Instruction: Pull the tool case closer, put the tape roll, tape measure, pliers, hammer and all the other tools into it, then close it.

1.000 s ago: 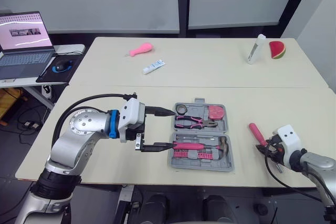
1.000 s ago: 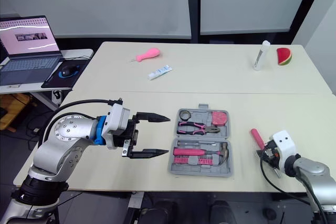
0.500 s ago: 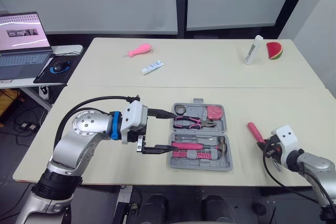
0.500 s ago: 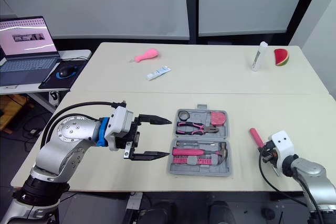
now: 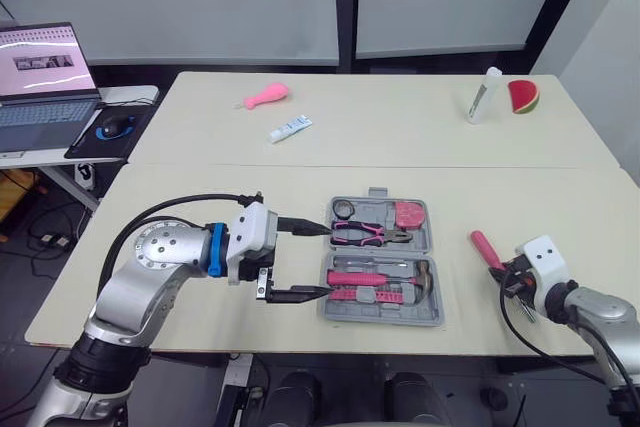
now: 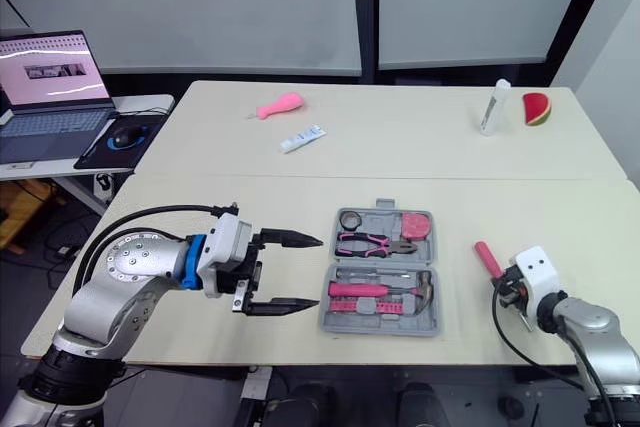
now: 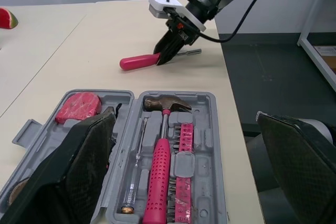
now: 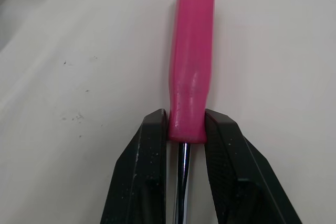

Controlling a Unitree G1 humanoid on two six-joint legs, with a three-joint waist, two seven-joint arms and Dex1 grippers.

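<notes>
The grey tool case (image 5: 436,247) lies open in the middle of the near table. It holds a tape roll (image 5: 345,209), a pink tape measure (image 5: 410,213), pliers (image 5: 370,234) and a pink-handled hammer (image 5: 375,278). My left gripper (image 5: 322,260) is open at the case's left edge, one finger by each half. A pink-handled screwdriver (image 8: 191,51) lies on the table to the right of the case. My right gripper (image 8: 185,124) is shut on it where handle meets shaft. The left wrist view shows the hammer (image 7: 160,166) and, beyond the case, the right gripper (image 7: 165,56).
On the far table lie a pink balloon-shaped toy (image 5: 265,97) and a small tube (image 5: 291,128), with a white bottle (image 5: 481,94) and a watermelon slice (image 5: 524,97) at the far right. A laptop (image 5: 42,72) and mouse (image 5: 117,127) sit on a side desk at left.
My left gripper has shifted slightly toward me, still open. The right gripper has closed on the screwdriver. The camera has shifted a little.
</notes>
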